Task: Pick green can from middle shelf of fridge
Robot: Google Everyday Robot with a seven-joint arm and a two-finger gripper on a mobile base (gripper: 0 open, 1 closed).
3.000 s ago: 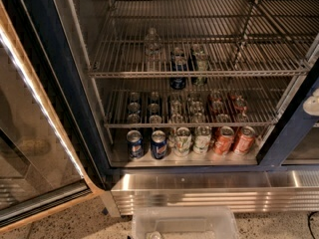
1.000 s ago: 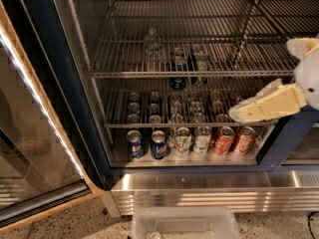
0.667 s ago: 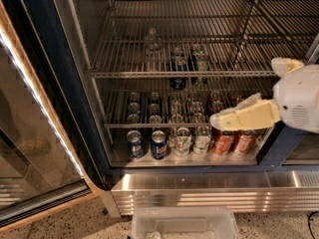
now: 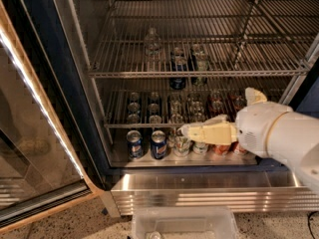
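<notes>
The fridge stands open, with a dark blue frame and silver wire racks. The middle shelf carries a clear bottle, a dark blue can and, right of it, the green can with a silver top. My gripper, cream-coloured on a white arm, reaches in from the right. It points left and hangs in front of the cans on the fridge floor, well below the green can and slightly right of it.
Several cans on the fridge floor show through a lower rack. On the fridge floor stand two blue cans, white printed cans and red cans. The open glass door is at the left. A clear plastic bin sits below the ribbed steel base.
My arm came into view from the right and moved left and down. The gripper now hangs before the bottom row of cans. The cans have not moved.
</notes>
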